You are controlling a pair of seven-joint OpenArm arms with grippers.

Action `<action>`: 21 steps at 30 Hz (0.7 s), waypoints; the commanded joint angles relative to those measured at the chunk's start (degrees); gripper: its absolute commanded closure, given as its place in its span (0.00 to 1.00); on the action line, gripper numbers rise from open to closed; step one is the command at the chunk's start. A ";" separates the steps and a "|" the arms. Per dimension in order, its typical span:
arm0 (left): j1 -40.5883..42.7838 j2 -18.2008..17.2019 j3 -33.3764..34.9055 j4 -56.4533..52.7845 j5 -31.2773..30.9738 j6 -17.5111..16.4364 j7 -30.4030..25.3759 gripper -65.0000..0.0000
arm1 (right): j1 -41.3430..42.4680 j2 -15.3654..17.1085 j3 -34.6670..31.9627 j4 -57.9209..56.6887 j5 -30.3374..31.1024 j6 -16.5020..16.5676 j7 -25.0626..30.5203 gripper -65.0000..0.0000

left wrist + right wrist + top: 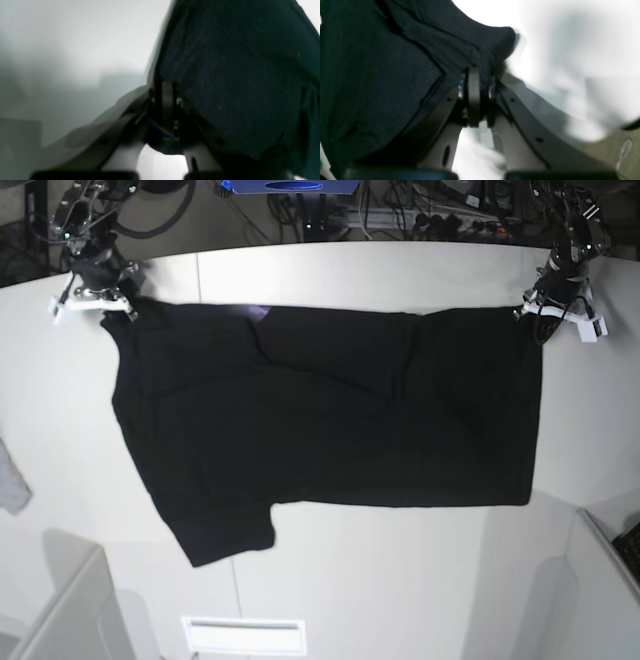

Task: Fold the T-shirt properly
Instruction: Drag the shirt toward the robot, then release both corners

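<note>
Both tools (apparently clamped) suspend the T-shirt (330,410) between them.

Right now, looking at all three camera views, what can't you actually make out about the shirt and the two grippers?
- Base view: the T-shirt hangs spread out, hiding the table behind it; its print shows only as a purple sliver at the top edge.
- Left wrist view: black cloth covers the left gripper tips; the background is blurred.
- Right wrist view: cloth bunches over the right gripper; the background is blurred.
- Base view: both grippers too small to judge.
</note>
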 commanded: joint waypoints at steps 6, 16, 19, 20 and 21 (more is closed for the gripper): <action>4.77 -0.37 -4.38 2.12 1.11 0.74 1.63 1.00 | -1.75 2.04 0.37 2.83 -0.07 -0.13 0.44 1.00; 10.57 -0.37 -5.70 5.28 1.20 0.65 1.63 1.00 | -5.09 2.48 1.60 2.92 0.28 -0.04 0.35 1.00; 11.80 -0.28 -5.79 5.46 1.20 0.65 1.63 1.00 | -5.35 2.48 1.60 2.92 0.11 -0.04 0.35 1.00; 12.07 -0.28 -5.79 5.55 1.11 0.65 1.63 1.00 | -5.35 2.48 1.60 2.92 0.02 -0.04 0.35 1.00; 12.16 -0.28 -5.79 5.55 1.11 0.65 1.63 1.00 | -5.62 2.48 1.60 2.92 0.02 -0.04 0.35 1.00</action>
